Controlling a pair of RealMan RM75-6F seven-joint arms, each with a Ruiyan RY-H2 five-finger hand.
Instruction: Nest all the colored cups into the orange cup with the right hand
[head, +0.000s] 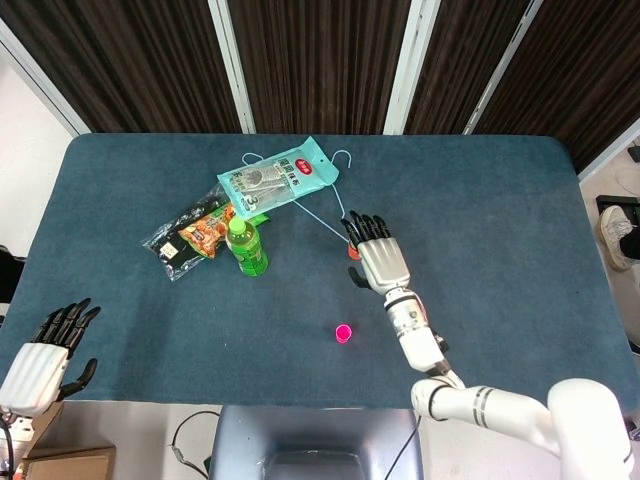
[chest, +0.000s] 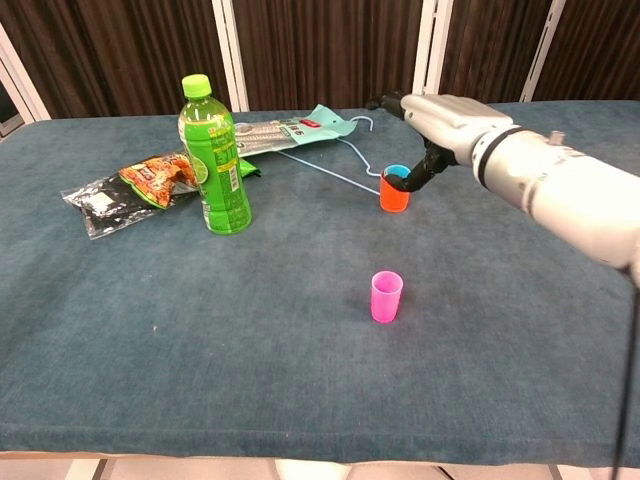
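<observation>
The orange cup (chest: 394, 193) is seen standing upright on the blue counter (chest: 300, 340), right of the middle and toward the far side. A blue cup (chest: 398, 172) is nested inside it, with only its rim showing above the orange rim in the chest view. In the head view the orange cup (head: 354, 252) is mostly hidden beneath the right hand (head: 377, 257).

The right hand (chest: 440, 118) is held over the nested cups with its fingers spread forward and its thumb (chest: 420, 174) reaching down to the blue rim. Whether the rim is touched or merely approached cannot be told as the hand opens to let go of the blue cup it has just set inside.

A pink cup (chest: 386, 296) is set upright nearer the front edge, well apart from the orange cup; in the head view the pink cup (head: 343, 332) lies below and slightly left of the hand.

A light blue wire hanger (chest: 345, 155) lies flat just behind and to the left of the orange cup, running toward a teal packet (chest: 290, 126). A green bottle (chest: 213, 158) with a bright green cap stands upright further left, and a snack bag (chest: 125, 188) lies beside it.

The left hand (head: 45, 350) is held off the counter's near left corner, fingers apart and holding nothing.
</observation>
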